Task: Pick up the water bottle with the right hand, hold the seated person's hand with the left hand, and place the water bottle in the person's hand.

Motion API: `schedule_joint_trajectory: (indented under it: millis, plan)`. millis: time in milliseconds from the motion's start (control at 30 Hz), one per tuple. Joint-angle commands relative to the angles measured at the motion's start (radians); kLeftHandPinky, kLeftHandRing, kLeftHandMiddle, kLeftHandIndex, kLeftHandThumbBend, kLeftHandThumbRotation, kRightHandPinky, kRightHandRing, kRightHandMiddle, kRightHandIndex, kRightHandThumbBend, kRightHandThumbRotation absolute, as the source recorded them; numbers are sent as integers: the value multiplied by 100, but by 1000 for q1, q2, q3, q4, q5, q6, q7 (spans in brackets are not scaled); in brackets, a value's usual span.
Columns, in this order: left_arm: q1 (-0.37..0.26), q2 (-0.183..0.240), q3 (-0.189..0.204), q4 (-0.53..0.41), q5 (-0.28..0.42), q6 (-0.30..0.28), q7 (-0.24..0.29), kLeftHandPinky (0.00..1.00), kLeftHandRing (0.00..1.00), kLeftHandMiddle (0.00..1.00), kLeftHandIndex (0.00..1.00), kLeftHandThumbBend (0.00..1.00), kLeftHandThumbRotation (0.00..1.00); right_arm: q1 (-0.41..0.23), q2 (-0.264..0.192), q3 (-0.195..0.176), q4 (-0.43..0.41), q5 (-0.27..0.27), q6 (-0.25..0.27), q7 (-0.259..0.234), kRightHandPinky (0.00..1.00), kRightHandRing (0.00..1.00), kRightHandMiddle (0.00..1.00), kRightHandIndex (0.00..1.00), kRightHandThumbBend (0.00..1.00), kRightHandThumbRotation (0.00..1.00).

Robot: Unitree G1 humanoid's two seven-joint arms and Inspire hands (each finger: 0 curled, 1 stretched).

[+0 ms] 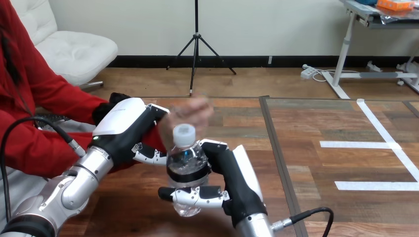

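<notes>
A clear water bottle (187, 165) with a white cap and a dark label stands upright above the table, and my right hand (236, 177) is shut on it, fingers wrapped across its lower part from the right. The person's hand (193, 113) hovers just behind and above the cap; I cannot tell if it touches the bottle. My left hand (123, 127) is in front of the person's red sleeve, its nearly closed fingers (148, 156) reaching to the bottle's left side.
The person's red-sleeved forearm (59, 98) reaches in from the left edge. The wooden table (232, 118) stretches under both hands, with a dark strip (274, 148) running front to back just right of my right hand.
</notes>
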Motion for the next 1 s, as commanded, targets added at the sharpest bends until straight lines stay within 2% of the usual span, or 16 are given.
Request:
schedule_joint_trajectory:
  millis: [0, 433, 967]
  plan:
    - [-59, -40, -17, -44, 14, -31, 23, 28, 33, 40, 43, 72, 0, -101, 160, 26, -5, -4, -3, -34, 30, 39, 51, 46, 85, 0]
    - [-52, -38, -12, -42, 18, -34, 22, 28, 33, 41, 43, 67, 0, -121, 157, 29, 14, 1, -3, -47, 29, 37, 48, 46, 86, 0]
    - [-48, -32, -13, -31, 19, -46, 23, 28, 33, 41, 44, 68, 0, -129, 120, 20, -11, 9, 10, -21, 29, 36, 46, 47, 85, 0]
